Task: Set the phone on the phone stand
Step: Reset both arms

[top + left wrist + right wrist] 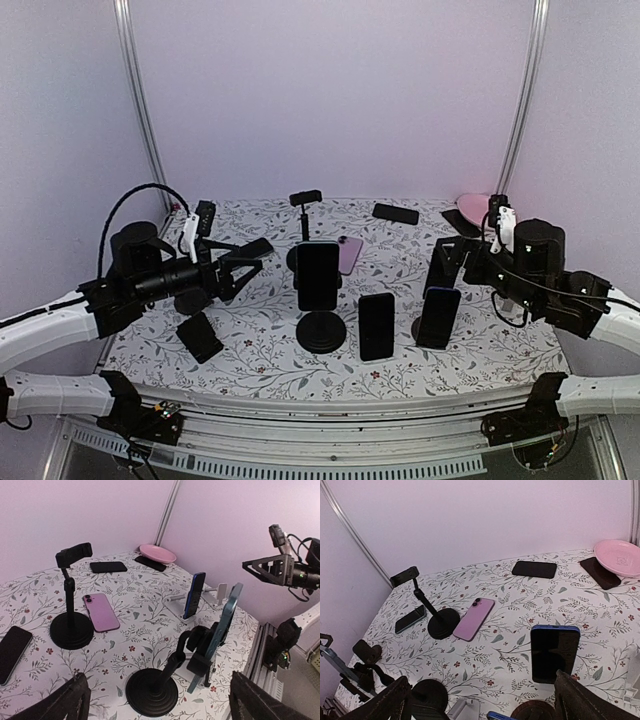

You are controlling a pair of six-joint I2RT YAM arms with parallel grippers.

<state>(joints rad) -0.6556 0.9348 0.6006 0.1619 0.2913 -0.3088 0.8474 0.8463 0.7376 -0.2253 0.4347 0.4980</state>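
1. My left gripper [246, 267] hangs over the left part of the flowered counter [250, 372]. Its jaws are spread wide and it holds nothing.
2. Just beyond its fingertips a dark phone [257, 247] lies flat on the counter. Nearer the front edge a black phone [200, 337] stands tilted, and I cannot tell what props it.
3. At the back middle stands the empty phone stand [304, 225], a round black base with a thin stalk and a clamp on top that grips nothing.
4. The pink phone [101, 611] lies flat with its camera side up, just beside that stand's base on its right. No gripper touches it.
5. In front of it a second stand with a round base [321, 331] clamps an upright phone [318, 275].
6. To the right of that, two more phones stand upright side by side near the front: a dark one [376, 326] and a blue-edged phone [438, 317].
7. At the back, a black phone [395, 213] lies flat. Farther right a pink plate [474, 207] sits in the corner, with a dark flat phone [599, 572] just beside its rim.
8. My right gripper [449, 263] hovers over the right side, behind the blue-edged phone. Its jaws are fully apart and it carries nothing.
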